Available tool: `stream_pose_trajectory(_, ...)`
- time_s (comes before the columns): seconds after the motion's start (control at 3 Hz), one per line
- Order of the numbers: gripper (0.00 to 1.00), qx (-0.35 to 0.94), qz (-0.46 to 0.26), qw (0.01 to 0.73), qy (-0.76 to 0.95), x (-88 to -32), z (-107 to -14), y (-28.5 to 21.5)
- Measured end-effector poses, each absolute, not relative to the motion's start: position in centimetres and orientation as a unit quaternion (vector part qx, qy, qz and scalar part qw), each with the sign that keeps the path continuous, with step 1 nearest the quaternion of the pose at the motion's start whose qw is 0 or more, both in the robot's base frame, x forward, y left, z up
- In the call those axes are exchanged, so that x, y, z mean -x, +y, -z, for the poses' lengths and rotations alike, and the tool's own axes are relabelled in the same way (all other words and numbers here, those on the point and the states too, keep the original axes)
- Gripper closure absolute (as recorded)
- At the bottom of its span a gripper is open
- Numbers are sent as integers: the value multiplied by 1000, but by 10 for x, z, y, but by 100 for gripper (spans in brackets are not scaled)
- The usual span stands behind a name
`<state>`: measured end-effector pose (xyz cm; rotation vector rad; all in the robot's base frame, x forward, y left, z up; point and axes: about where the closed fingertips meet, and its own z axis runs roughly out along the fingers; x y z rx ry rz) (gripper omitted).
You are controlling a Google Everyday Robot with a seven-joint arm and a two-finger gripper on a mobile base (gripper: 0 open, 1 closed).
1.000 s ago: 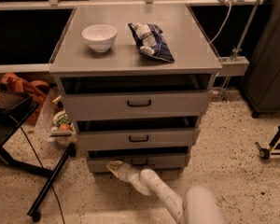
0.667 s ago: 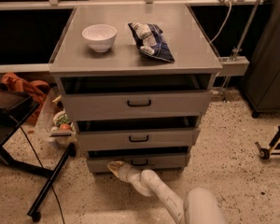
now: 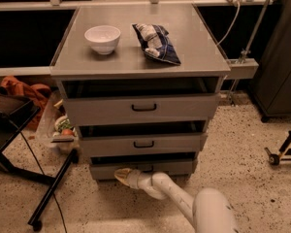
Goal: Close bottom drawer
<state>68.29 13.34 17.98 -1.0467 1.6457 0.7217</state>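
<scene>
Reaching in low from the bottom right corner with the smooth, round white arm (image 3: 172, 195), bending at a thick joint and pointing left and a little up. Holding the tan-tipped gripper (image 3: 121, 174) just above the speckled stone floor (image 3: 242, 149), right at the left part of the flat grey metal front of the bottom drawer (image 3: 172, 167). Keeping the gripper together, but not able to tell if it is pressing on the front.

Staying in nearly the same spot as a moment ago, with the arm bent the same way. Leaving the bottom drawer pulled out a little, with a dark gap showing above it, just like before.

Showing a small dark bar handle on the grey middle drawer (image 3: 184, 142) and on the taller grey top drawer (image 3: 184, 108), both poking out too. Resting on the flat grey cabinet top (image 3: 199, 52): a round white bowl (image 3: 102, 38), and near it a crinkly dark blue bag (image 3: 156, 43).
</scene>
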Motion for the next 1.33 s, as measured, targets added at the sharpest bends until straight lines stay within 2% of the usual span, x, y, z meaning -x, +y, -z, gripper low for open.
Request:
stream_pose_trajectory(0.67, 100, 445, -385, 455, 668, -645, -177, 95)
stream_pose_trajectory(1.33, 100, 427, -429, 453, 655, -630, -196, 12)
